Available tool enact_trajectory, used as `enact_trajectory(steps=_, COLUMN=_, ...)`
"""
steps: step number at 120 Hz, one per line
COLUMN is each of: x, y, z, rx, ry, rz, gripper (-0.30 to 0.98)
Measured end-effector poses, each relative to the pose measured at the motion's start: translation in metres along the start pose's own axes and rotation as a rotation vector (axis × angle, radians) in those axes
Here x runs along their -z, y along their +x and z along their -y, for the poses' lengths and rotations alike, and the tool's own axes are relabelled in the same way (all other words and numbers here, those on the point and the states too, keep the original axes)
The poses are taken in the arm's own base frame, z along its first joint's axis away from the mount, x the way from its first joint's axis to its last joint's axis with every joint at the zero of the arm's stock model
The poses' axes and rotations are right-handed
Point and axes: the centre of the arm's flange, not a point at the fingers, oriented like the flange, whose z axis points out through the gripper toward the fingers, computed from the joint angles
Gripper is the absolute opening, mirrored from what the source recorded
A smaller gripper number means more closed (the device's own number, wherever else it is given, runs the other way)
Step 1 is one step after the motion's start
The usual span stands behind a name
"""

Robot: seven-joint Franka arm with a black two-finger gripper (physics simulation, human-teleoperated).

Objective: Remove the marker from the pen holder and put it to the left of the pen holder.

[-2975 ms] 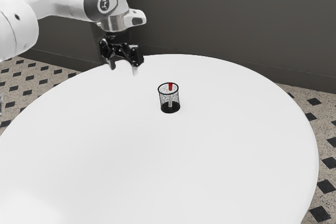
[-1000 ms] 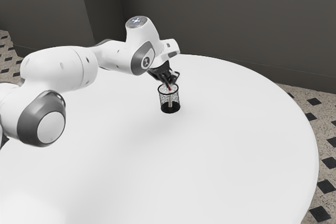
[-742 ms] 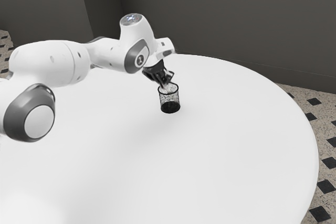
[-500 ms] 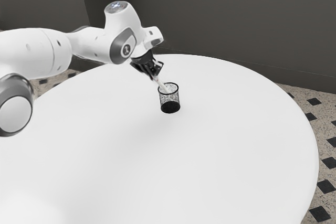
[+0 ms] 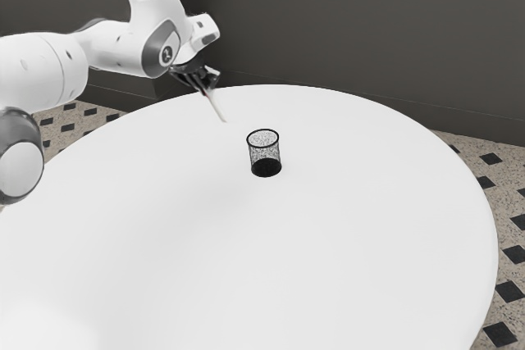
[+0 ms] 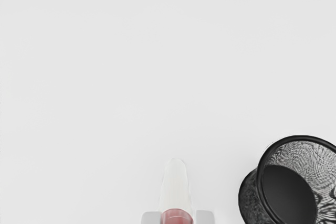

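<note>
While the pen holder [image 5: 265, 153] stands upright on the counter [image 5: 328, 243], the marker [image 5: 216, 108] is held above the surface, outside the holder and apart from it.

Item: marker, one. White barrel, red end. Held at the red end, on a slant, the white end lower and pointing down toward the exterior view's right. Position in the exterior view: to the left of the pen holder and farther up the picture, with a gap between the two.

Item: pincer [image 5: 205, 86], one, black. Closed on the marker. In the wrist view the pale fingertips [image 6: 152, 217] press the red end from two sides, and the barrel extends beyond them.

Item: pen holder, one. Round, black rim, see-through mesh wall, solid dark bottom. In the wrist view its mouth faces the camera, the dark bottom visible inside, the whole near the marker but not touching it.

Item: arm [image 5: 119, 51], one. White with grey joint covers. Enters from the exterior view's left and reaches toward its right, the pincer angled downward.

Item: counter, one. White, plain, with a curved edge.

Surroundings: a dark grey wall [image 5: 344, 30] behind the counter; a floor [image 5: 514, 194] of speckled beige with black diamond insets, visible at both sides of the exterior view.
</note>
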Motion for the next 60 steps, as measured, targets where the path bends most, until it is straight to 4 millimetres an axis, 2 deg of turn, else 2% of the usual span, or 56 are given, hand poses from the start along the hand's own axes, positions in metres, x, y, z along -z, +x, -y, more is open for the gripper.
enact_trajectory(steps=9, x=-0.023, y=0.007, z=0.012, rx=0.005, ry=0.010, rz=-0.003, gripper=-0.10)
enact_trajectory(steps=19, x=-0.038, y=0.013, z=0.016, rx=0.003, ry=0.012, rz=-0.015, gripper=-0.10)
enact_trajectory(steps=40, x=-0.087, y=0.001, z=0.013, rx=-0.009, ry=0.002, rz=-0.001, gripper=-0.10)
enact_trajectory(steps=60, x=-0.102, y=-0.002, z=0.013, rx=-0.010, ry=-0.004, rz=-0.022, gripper=-0.09)
